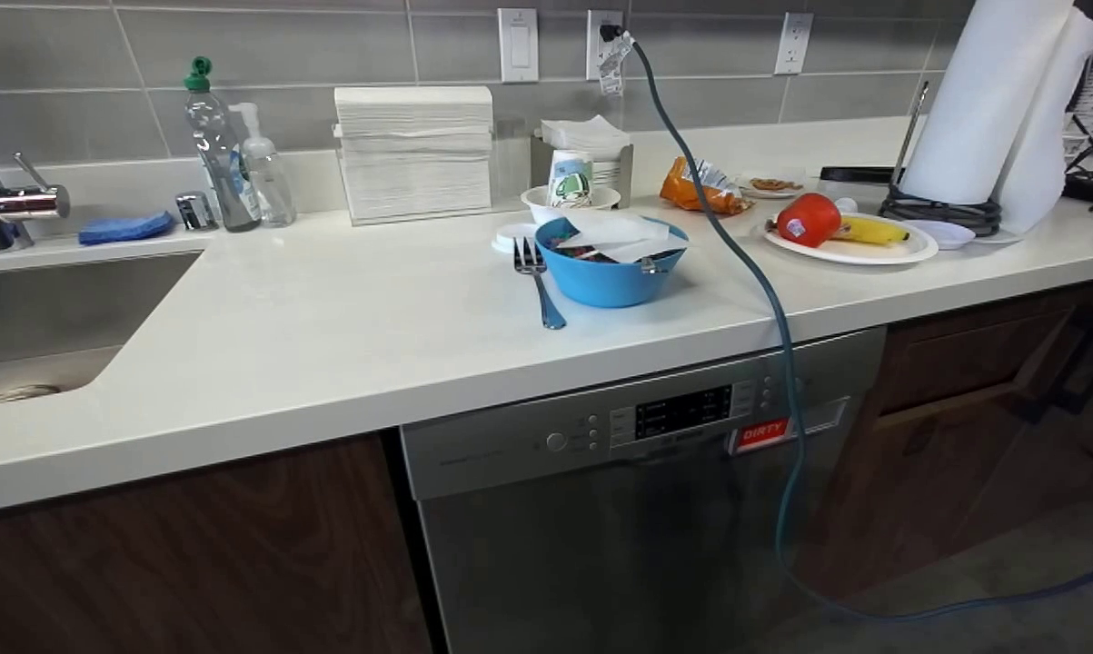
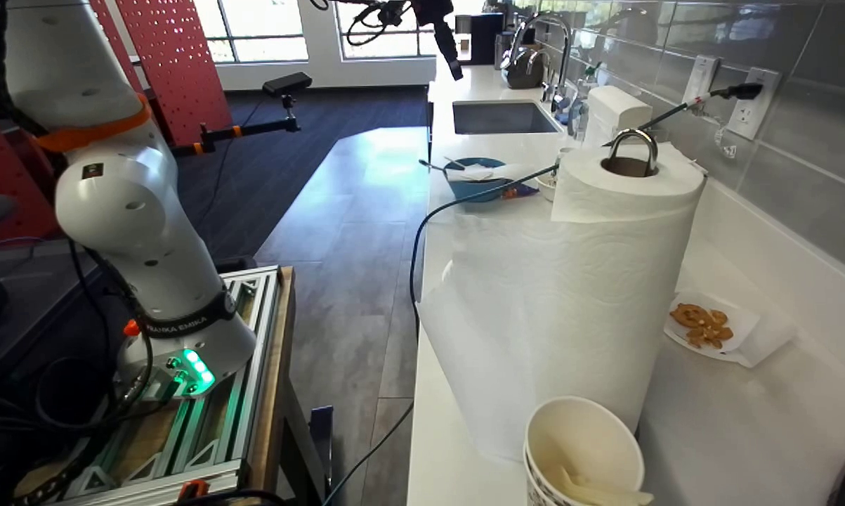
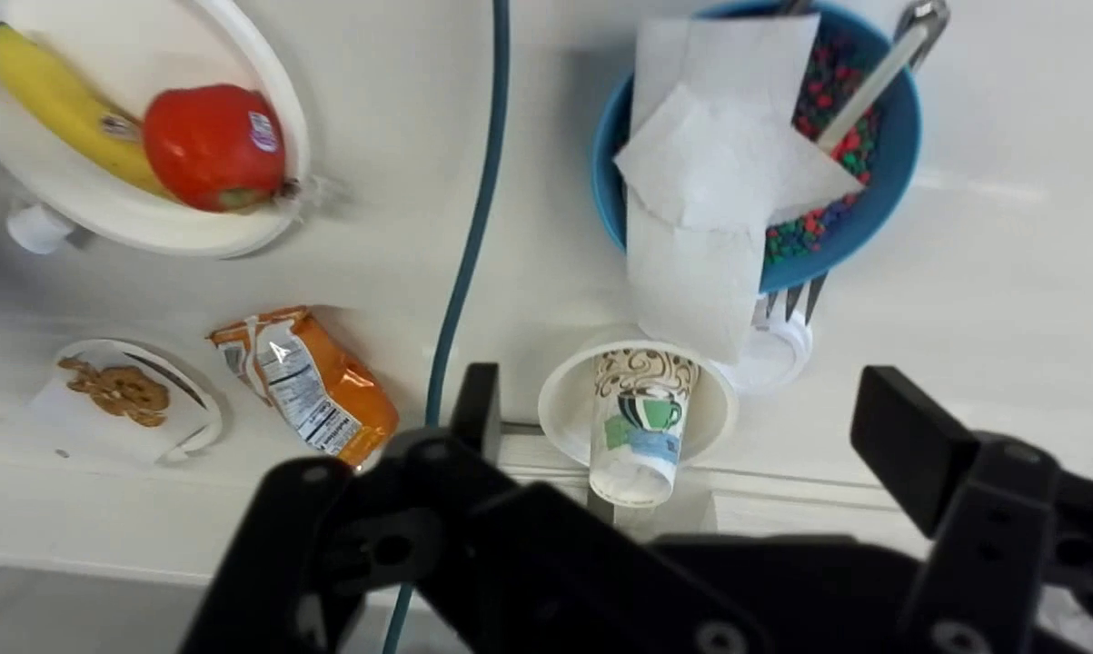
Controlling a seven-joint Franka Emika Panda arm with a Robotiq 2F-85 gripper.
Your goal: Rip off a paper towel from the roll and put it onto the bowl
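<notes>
The roll (image 1: 982,100) stands on its black stand on the counter; it also shows in an exterior view (image 2: 619,295). A loose white sheet (image 2: 492,323) hangs from its side. The blue bowl (image 1: 605,283) also shows in an exterior view (image 2: 475,188) and the wrist view (image 3: 891,195). White paper (image 3: 710,173), folded or in pieces, lies across the bowl and overhangs its rim; it also shows in an exterior view (image 1: 623,232). Colourful bits and utensils show beside it. My gripper (image 3: 693,420) is open and empty, above the counter; it also shows in an exterior view (image 2: 454,60).
A teal cable (image 1: 755,263) crosses the counter beside the bowl. A fork (image 1: 541,286), a white bowl (image 3: 564,400) with an upturned cup (image 3: 641,436), an orange bag (image 3: 328,391) and a fruit plate (image 3: 278,82) are near. A paper cup (image 2: 580,450) stands by the roll.
</notes>
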